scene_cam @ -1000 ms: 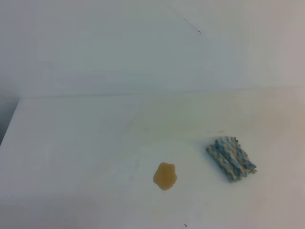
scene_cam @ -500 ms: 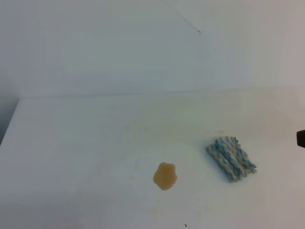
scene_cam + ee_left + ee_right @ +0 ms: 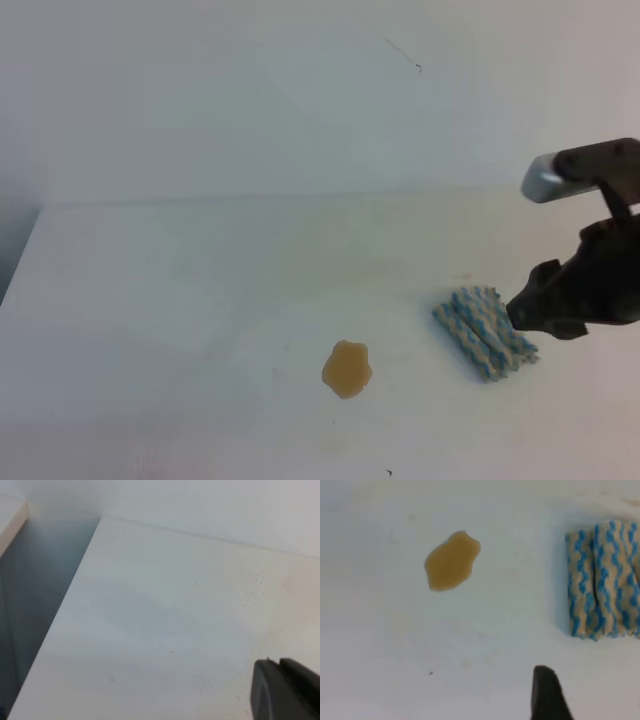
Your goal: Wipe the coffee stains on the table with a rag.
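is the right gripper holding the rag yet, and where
Nothing is held. The right gripper is at the rag, which lies untouched on the table.

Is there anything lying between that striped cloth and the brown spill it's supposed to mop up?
Nothing visible does. Only bare white table lies between the rag and the coffee stain in the high and right wrist views. The right gripper hangs at the rag's right side, away from that stretch.
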You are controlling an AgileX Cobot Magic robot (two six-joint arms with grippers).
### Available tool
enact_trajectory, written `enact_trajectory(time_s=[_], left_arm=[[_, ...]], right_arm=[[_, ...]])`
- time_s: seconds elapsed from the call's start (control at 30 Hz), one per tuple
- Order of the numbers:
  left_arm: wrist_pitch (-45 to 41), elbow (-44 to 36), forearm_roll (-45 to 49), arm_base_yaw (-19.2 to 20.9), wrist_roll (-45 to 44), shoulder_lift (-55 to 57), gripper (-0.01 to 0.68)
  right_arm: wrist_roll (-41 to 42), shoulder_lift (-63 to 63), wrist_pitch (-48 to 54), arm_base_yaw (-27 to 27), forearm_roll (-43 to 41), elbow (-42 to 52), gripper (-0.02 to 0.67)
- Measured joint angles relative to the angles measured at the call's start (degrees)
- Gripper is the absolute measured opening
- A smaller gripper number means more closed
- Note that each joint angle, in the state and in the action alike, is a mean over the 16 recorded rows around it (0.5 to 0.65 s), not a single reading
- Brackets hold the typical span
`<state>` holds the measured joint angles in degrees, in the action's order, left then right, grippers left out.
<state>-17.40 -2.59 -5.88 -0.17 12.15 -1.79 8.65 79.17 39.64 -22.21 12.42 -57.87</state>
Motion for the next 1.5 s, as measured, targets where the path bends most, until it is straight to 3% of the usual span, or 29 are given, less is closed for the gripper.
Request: enact_trajectory(time_s=[0.43,0.97,1.3,1.5], left_arm=[[0.0,0.0,0.0,-0.02,0.0,0.0,0.001],[0.0,0.0,0.0,-0.11,0.0,0.02,0.001],[-0.06,0.16,0.0,-0.11,0.0,0.19,0.001],[-0.06,0.16,0.0,-0.11,0.0,0.21,0.001]], right_arm=[[-13.33,20.23,2.72,-4.79,-14.24,-10.94,0.39],[-13.84,34.64,3.31,-4.78,-16.5,-19.26,0.377],[-13.32,37.43,3.18,-4.6,-16.95,-20.21,0.165],[-10.43,37.37,2.21,-4.6,-12.97,-20.54,0.031]])
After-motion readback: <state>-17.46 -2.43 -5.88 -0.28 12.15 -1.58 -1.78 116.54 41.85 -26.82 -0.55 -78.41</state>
